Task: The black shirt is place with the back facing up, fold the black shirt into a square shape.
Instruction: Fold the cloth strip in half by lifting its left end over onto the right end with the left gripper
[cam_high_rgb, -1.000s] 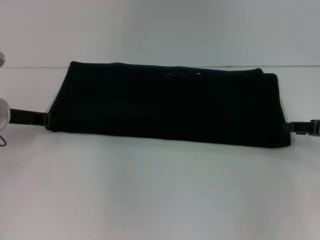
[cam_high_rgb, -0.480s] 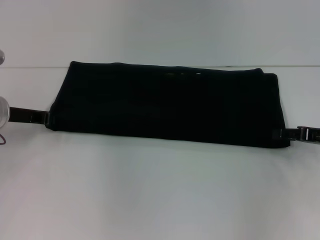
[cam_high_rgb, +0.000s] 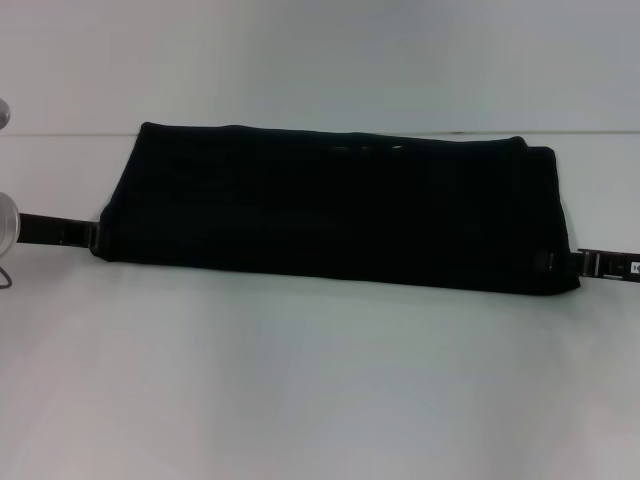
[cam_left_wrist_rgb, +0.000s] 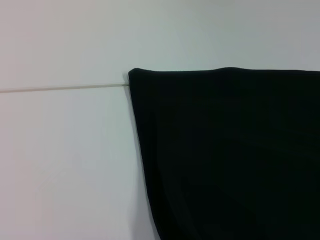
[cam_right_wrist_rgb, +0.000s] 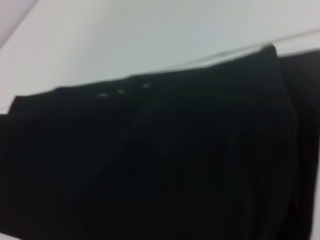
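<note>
White and smooth, the table (cam_high_rgb: 300, 400) lies bare along its near edge, and nothing sits between that edge and the cloth. Beyond it, across the middle of the table, the black shirt (cam_high_rgb: 335, 210) rests as a long flat band, already folded lengthwise, with its near hem running slightly askew from the left side toward the right. At the band's near left corner the left pincer (cam_high_rgb: 92, 238) reaches in low from the table's left edge and touches the fabric; whether its fingers are spread or pinching the cloth, I cannot tell. At the near right corner the right pincer (cam_high_rgb: 560, 263) meets the fabric the same way, and there too I cannot tell whether it grips. By my reading the step in hand is taking hold of both short ends, so the next move calls for pulling the band by both near corners a little toward the table's near edge, keeping the layers aligned. Matte, soft and plain, the fabric shows stacked layers at its far right corner and tiny pale specks near the far edge, where a thin seam crosses the table.
</note>
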